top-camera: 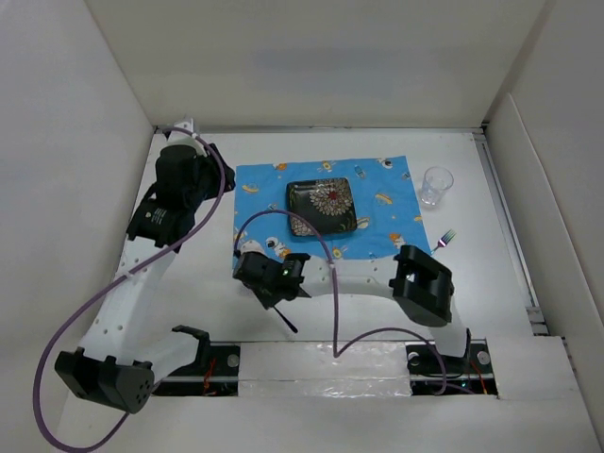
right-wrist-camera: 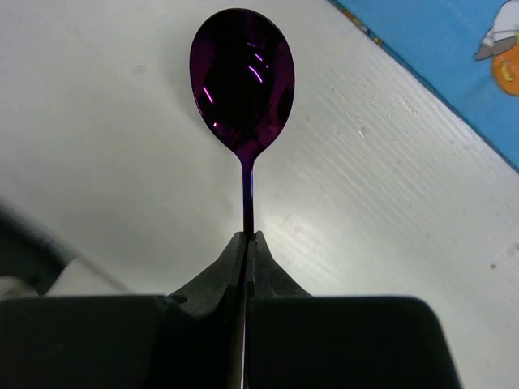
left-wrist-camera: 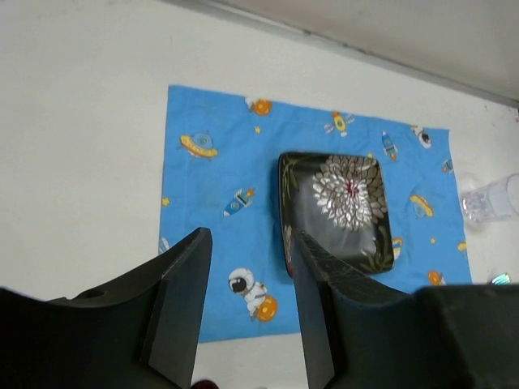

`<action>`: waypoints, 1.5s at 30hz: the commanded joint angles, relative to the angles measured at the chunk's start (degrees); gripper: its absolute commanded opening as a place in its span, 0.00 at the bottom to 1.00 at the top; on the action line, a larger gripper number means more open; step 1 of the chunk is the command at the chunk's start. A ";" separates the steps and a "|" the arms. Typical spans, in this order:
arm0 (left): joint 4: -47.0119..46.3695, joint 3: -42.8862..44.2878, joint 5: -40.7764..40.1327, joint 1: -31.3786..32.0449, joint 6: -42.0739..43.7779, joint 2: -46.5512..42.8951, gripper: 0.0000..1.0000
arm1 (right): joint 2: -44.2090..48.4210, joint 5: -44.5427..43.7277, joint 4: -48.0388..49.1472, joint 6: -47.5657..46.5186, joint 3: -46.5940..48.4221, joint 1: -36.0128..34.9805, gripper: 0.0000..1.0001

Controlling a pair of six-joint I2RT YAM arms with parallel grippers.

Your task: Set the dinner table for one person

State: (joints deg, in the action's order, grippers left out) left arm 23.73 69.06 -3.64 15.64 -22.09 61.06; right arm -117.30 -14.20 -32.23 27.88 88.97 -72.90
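The dinner table (top-camera: 491, 269) is the white surface inside white walls. A blue cartoon-print cloth (top-camera: 264, 189) lies on it with a black flowered square plate (top-camera: 322, 207) on top. My right gripper (top-camera: 271, 291) hovers just in front of the cloth's near left corner, shut on the handle of a purple spoon (right-wrist-camera: 243, 73), also a thin dark line in the top view (top-camera: 286, 320); the jaws (right-wrist-camera: 246, 237) pinch it tight. My left gripper (top-camera: 209, 175) is open and empty at the cloth's left edge; its wrist view (left-wrist-camera: 247, 243) looks over the cloth (left-wrist-camera: 219, 162) and plate (left-wrist-camera: 336, 207).
A clear plastic cup (top-camera: 435, 186) stands right of the cloth, also in the left wrist view (left-wrist-camera: 491, 198). An iridescent fork (top-camera: 446, 236) lies in front of the cup. A purple cable (top-camera: 332, 283) loops over the right arm. White walls enclose the table.
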 commanded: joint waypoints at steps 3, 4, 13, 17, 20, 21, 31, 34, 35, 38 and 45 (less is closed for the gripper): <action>-1.66 10.64 -2.26 -1.05 2.58 4.23 0.41 | 16.97 0.57 -0.99 2.44 1.04 7.21 0.00; -1.84 10.66 -1.55 -1.05 2.57 4.25 0.41 | 17.01 0.40 -0.99 2.62 1.03 7.25 0.00; -4.13 9.95 8.65 1.41 0.64 10.57 0.37 | 25.28 0.66 0.06 -2.99 -6.52 32.54 0.00; -5.53 11.01 11.28 2.12 -0.15 12.51 0.37 | 22.56 3.55 3.74 -5.81 -8.11 42.04 0.00; -6.67 10.31 13.04 2.64 -0.94 13.30 0.37 | 20.36 7.07 6.03 -7.66 -8.47 48.19 0.00; -6.85 9.87 13.22 2.64 -1.03 13.39 0.37 | 18.70 7.95 6.21 -8.27 -8.11 50.47 0.00; -10.45 2.23 13.75 2.64 -3.05 11.80 0.37 | 7.97 13.67 4.72 -14.52 -2.13 57.87 0.00; -10.98 0.73 13.49 2.64 -3.23 11.63 0.37 | 6.82 15.76 5.51 -14.35 -2.75 57.87 0.00; -11.07 0.55 13.22 2.64 -3.14 11.63 0.37 | 5.77 15.86 5.51 -14.43 -2.66 57.87 0.00; -11.33 -0.32 13.48 2.64 -3.05 12.07 0.37 | 2.96 15.60 4.72 -13.90 -1.17 57.87 0.00; -11.42 -2.35 12.87 2.64 -2.26 11.98 0.37 | 1.19 12.89 4.11 -12.41 -0.02 56.65 0.12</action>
State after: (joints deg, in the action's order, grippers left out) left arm 14.57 67.61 9.21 18.26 -24.73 74.91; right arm -116.77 0.23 -29.15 15.11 86.19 -15.31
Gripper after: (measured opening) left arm 0.373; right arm 0.104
